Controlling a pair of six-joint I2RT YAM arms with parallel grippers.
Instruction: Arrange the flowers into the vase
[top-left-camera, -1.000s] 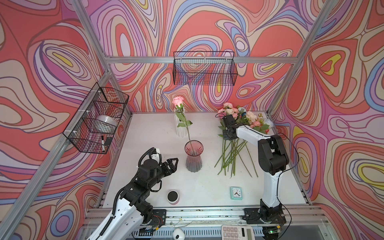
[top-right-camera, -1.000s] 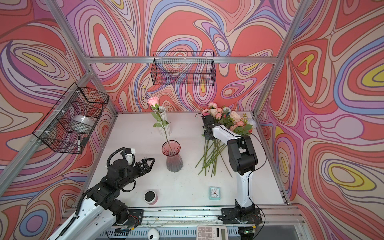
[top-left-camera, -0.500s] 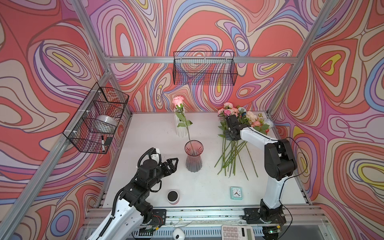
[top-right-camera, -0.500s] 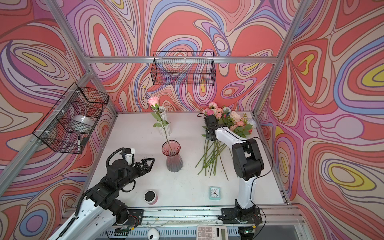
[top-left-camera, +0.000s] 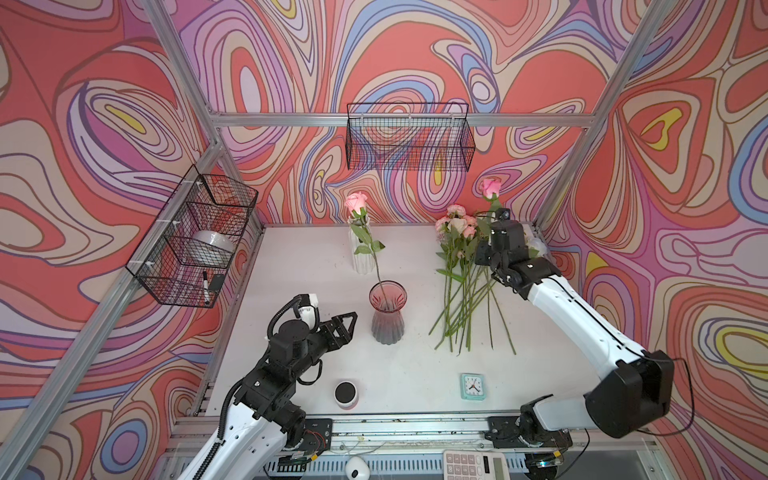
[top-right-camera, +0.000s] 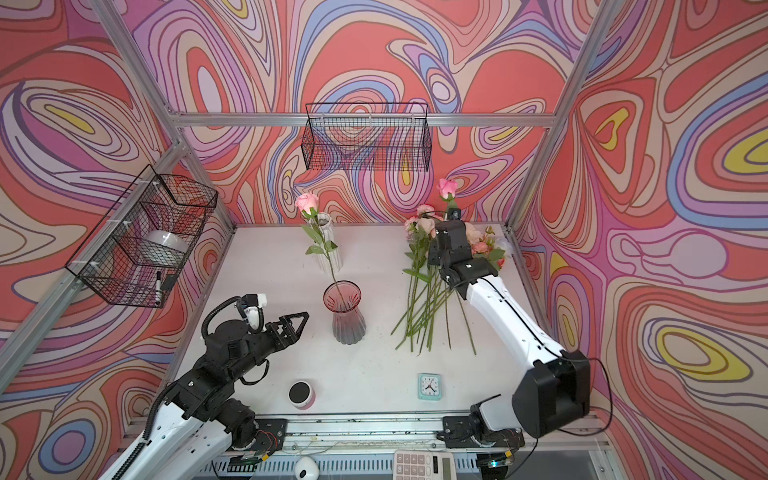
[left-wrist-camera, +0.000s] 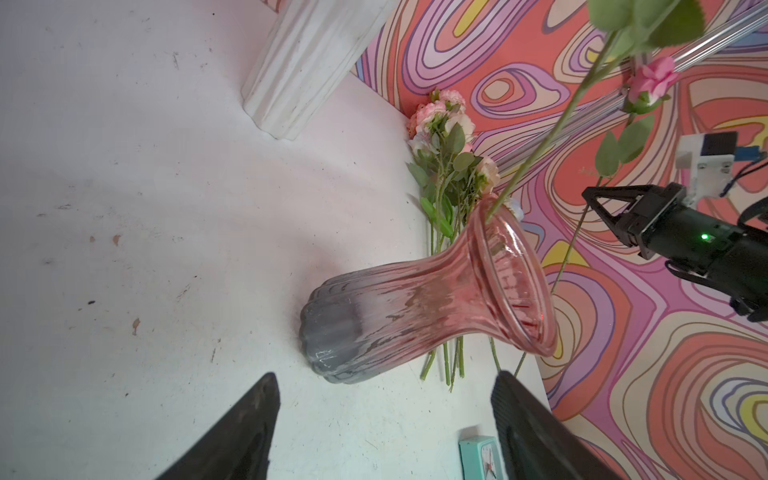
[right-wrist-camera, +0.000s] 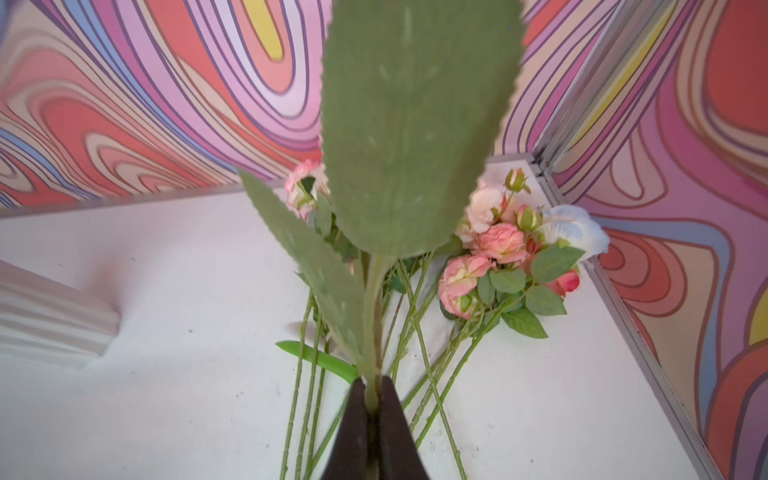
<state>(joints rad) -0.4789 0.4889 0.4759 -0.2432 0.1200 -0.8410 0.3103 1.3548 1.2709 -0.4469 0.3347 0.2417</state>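
A pink-to-grey glass vase (top-left-camera: 387, 311) (top-right-camera: 348, 313) (left-wrist-camera: 415, 307) stands mid-table with one pink rose (top-left-camera: 356, 203) (top-right-camera: 307, 203) in it. The other flowers (top-left-camera: 461, 257) (top-right-camera: 419, 266) (right-wrist-camera: 490, 266) lie in a pile at the back right, heads toward the corner. Above that pile my right gripper (top-left-camera: 483, 255) (top-right-camera: 436, 253) (right-wrist-camera: 372, 384) is shut on the stem of a pink rose (top-left-camera: 491, 188) (top-right-camera: 446, 187) (left-wrist-camera: 652, 81), held upright, its leaves filling the right wrist view. My left gripper (top-left-camera: 345, 322) (top-right-camera: 297, 322) (left-wrist-camera: 386, 376) is open and empty, just left of the vase's base.
A white ribbed vase (top-left-camera: 360, 253) (top-right-camera: 330, 249) stands behind the glass one. A teal clock (top-left-camera: 473, 386) and a small pink cylinder with a black top (top-left-camera: 346, 394) sit near the front edge. Wire baskets hang on the back wall (top-left-camera: 409, 139) and the left wall (top-left-camera: 195, 241).
My right gripper has lifted a pink rose out of the pile, and its head now stands up against the back wall. The left arm has risen slightly.
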